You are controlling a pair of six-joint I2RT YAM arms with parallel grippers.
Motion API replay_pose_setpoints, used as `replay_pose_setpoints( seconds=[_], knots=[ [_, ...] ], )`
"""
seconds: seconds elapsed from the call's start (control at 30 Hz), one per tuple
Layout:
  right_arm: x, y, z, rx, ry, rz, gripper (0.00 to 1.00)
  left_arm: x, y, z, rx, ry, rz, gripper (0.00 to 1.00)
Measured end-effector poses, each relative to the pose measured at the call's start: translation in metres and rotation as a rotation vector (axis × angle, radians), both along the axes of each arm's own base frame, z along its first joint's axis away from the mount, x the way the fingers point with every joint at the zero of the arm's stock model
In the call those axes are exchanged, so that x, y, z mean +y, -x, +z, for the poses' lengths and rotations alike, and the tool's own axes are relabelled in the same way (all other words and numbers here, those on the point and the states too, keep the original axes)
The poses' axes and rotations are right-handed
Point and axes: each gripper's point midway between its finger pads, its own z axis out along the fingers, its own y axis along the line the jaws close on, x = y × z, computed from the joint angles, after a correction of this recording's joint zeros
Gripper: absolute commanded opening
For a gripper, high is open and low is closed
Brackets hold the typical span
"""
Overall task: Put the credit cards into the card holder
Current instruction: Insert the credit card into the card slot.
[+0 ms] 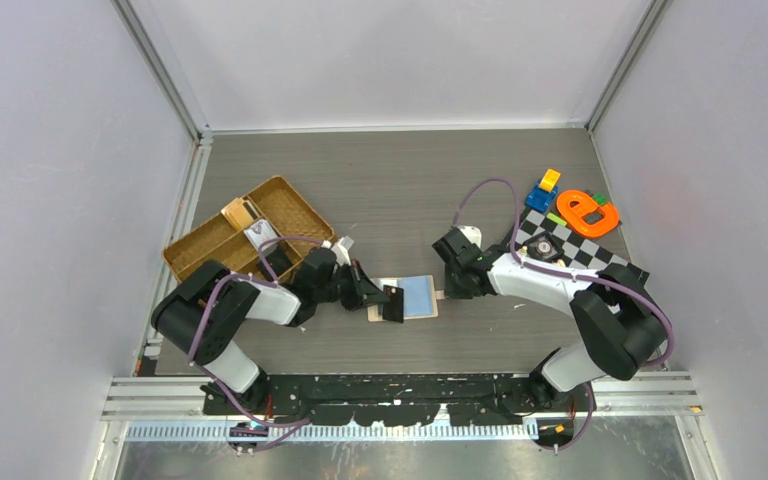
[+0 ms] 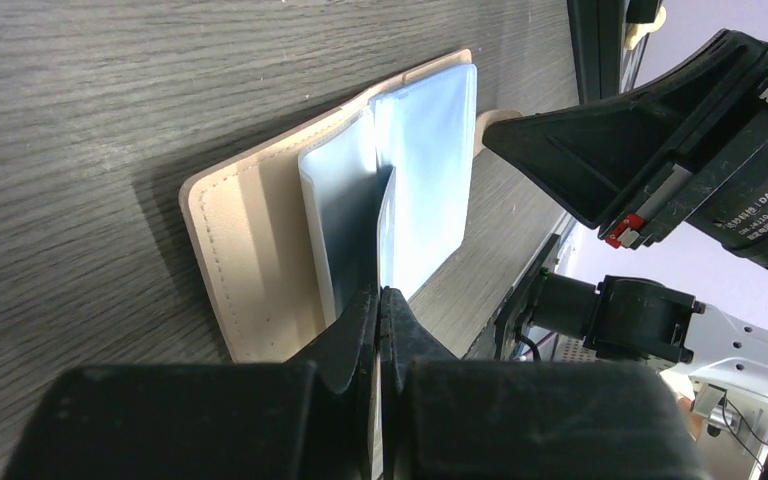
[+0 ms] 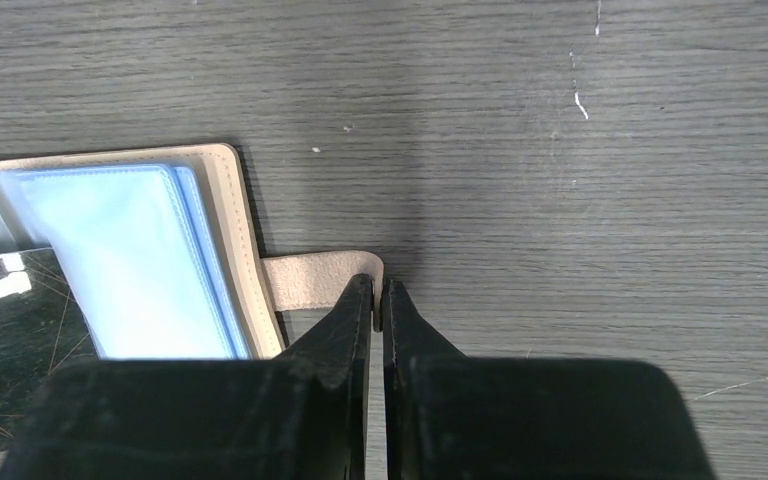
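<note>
The insertion step is in hand. The card holder (image 1: 420, 296) lies open and flat on the surface (image 1: 390, 190), midway between its left and right edges and nearer the near edge than the far one. The right gripper (image 3: 378, 290) is closed on the end of the tab (image 3: 310, 281), pinning the card holder in place. The left gripper (image 2: 380, 296) is closed on a thin credit card (image 2: 388, 230), seen edge-on, its far end already among the pale blue pockets. The open card holder's long axis runs left to right, its spine near to far, and the tab points toward the right edge. The card reaches in from the left. Next, I judge, the card must slide rightward into one pocket, kept in line with its mouth, while the right gripper holds.
</note>
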Motion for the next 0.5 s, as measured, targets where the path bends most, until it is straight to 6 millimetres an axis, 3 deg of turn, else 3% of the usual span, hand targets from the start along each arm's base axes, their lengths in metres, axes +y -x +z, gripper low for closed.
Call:
replay_pose_setpoints(
  seconds=[0.5],
  knots=[
    [0.0007, 0.0, -0.0002, 0.0, 0.018, 0.006, 0.01, -0.0046, -0.0054, -0.0039, -0.015, 0.017, -0.002, 0.0]
  ],
)
